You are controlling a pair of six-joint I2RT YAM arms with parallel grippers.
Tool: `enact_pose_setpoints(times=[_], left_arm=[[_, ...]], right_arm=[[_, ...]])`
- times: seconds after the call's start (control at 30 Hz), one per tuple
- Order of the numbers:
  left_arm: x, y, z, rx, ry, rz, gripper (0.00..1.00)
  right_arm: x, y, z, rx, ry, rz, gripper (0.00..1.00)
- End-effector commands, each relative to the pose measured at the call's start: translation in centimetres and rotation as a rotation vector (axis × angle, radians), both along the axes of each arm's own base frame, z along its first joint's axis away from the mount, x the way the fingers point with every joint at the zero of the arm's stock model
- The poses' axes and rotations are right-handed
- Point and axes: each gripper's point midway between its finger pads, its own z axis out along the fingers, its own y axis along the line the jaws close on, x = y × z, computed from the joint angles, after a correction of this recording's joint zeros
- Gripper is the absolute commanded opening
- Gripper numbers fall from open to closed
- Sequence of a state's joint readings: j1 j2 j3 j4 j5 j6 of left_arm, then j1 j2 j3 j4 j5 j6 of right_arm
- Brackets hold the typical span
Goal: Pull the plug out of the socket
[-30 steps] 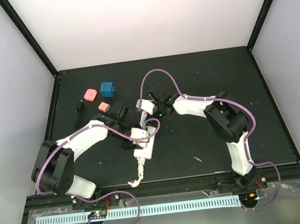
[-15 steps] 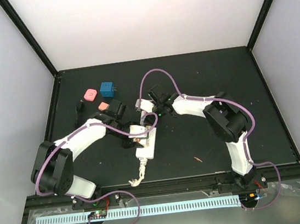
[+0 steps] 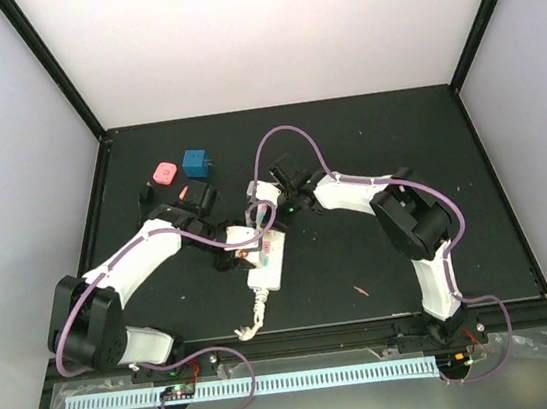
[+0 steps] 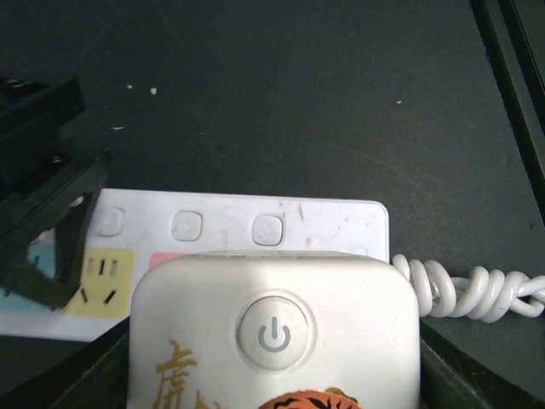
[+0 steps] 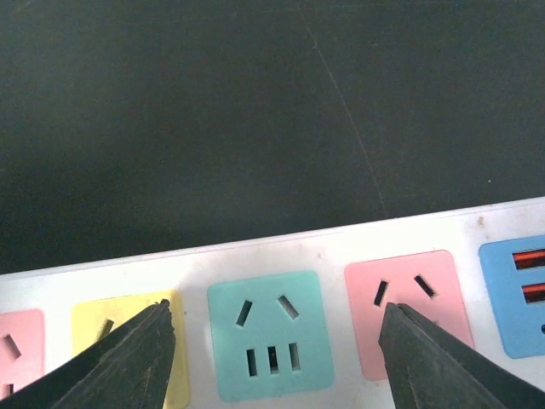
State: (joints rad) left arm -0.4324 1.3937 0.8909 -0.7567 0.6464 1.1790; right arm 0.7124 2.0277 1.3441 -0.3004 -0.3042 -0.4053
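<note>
Socket (image 3: 265, 268) lies mid-worktop (image 5: 255, 111), its cord (image 4: 468, 294) toward the near edge. Left pincer (image 3: 243, 254) pinches the white plug (image 4: 272, 332) by the cord end; can't tell if the pins are free. Right pincer (image 5: 277, 311) is spread, straddling the teal outlet (image 5: 268, 341) at the far end. You should pull straight up without twisting, and pin the socket down with the right.

White power strip (image 3: 267, 269) lies flat mid-table (image 3: 376, 141), with pastel yellow, green, pink and blue outlets facing up and a curly cord (image 3: 250, 324) bunched at the near end. Chunky white plug (image 4: 274, 332) with a power button sits over it; can't tell if it's seated.
</note>
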Motion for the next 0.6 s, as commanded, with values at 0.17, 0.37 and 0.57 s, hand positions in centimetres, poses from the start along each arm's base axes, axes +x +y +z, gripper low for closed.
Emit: enact_pose_setpoints(times=[0.17,0.37,0.57], left_arm=[[1.2,2.8,3.9,-0.075,0.029,0.104,0.29],[3.8,7.3,4.7,0.061,-0.066,0.253,0.29],[5.5,11.3,4.5,0.26,-0.197,0.326,0.29]], right_arm=[[-1.8,-2.3,-2.9,-0.117,0.08,-0.03,0.7],[-1.9,-1.3,-0.5,-0.055,0.09,-0.013,0.72],[-1.5,-0.7,2.0,-0.017,0.06,-0.009,0.72]])
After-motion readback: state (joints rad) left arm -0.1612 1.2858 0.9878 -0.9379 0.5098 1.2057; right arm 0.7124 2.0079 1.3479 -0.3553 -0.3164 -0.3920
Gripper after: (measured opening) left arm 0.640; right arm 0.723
